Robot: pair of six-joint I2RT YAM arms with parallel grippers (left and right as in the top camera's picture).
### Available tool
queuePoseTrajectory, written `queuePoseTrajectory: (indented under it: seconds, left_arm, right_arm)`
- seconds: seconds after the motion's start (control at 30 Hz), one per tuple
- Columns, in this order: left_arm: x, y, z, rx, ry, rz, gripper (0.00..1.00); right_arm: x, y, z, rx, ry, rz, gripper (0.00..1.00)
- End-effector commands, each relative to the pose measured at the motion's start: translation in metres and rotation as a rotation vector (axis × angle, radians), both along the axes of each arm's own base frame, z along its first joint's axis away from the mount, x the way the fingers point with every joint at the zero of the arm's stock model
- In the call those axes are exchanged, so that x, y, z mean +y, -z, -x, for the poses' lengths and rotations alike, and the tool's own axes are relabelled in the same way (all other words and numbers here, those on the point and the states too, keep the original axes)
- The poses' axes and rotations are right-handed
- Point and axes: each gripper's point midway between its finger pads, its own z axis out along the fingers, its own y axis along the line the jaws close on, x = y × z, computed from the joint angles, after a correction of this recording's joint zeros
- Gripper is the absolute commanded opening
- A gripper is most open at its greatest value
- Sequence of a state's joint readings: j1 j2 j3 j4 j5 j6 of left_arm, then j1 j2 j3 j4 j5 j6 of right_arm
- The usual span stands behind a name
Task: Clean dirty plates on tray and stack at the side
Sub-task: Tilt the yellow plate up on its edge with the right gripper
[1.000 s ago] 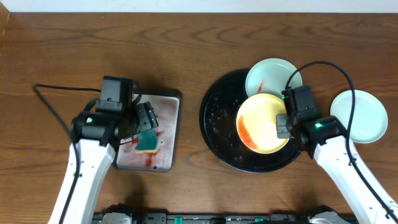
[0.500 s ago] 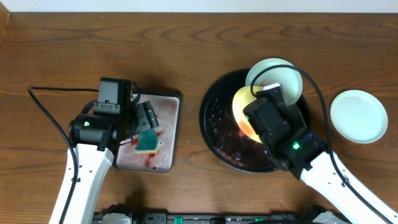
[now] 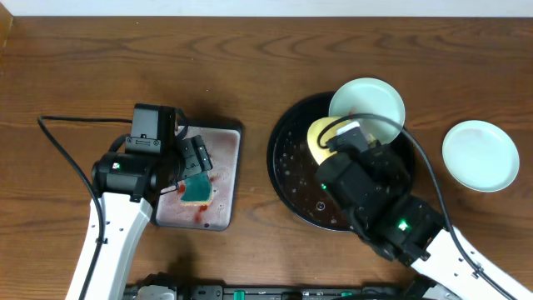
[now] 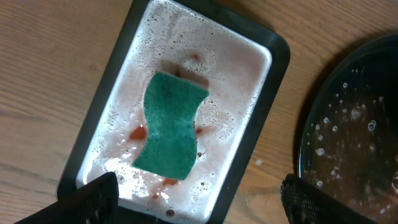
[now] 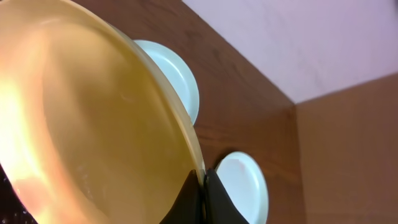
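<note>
The yellow plate (image 5: 81, 124) is pinched at its rim by my right gripper (image 5: 202, 179) and stands tilted on edge above the black tray (image 3: 279, 167). In the overhead view only a slice of this plate (image 3: 321, 137) shows past my right arm (image 3: 366, 179). One pale mint plate (image 3: 366, 102) with a red smear rests on the tray's far edge. A second mint plate (image 3: 480, 156) lies on the table to the right. My left gripper (image 4: 199, 204) hangs open above the green sponge (image 4: 172, 124), holding nothing.
The sponge lies in a small white dark-rimmed tray (image 4: 99, 93) filled with pinkish foam and red drips, left of the black tray (image 4: 354, 143). The black tray's floor is wet with droplets. A cable (image 3: 75, 125) loops in the air to the left of my left arm.
My right arm has swung in over the tray's near side, lifting the yellow plate from flat to steeply tilted. The left gripper has stayed over the sponge.
</note>
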State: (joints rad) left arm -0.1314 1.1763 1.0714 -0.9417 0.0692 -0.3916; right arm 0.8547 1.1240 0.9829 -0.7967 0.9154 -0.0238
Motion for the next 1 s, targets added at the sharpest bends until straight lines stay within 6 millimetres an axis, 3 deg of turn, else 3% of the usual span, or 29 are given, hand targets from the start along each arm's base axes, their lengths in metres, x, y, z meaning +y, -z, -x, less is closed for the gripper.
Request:
queuePoseTrajectory:
  seconds: [0.0,0.27,0.97]
  left_arm:
    - [0.001,-0.006,-0.004,-0.015,0.001,-0.002,0.84]
    - [0.001,-0.006,-0.004,-0.015,0.001,-0.002,0.84]
    - [0.001,-0.006,-0.004,-0.014,0.001,-0.002,0.84]
  right_arm:
    - [0.005,-0.02,0.003,-0.061,-0.022,0.057,0.01]
    - [0.023,-0.026,0.014,-0.096,-0.081,0.087,0.01]
    - [0.02,-0.027,0.014,-0.099,-0.073,0.104,0.01]
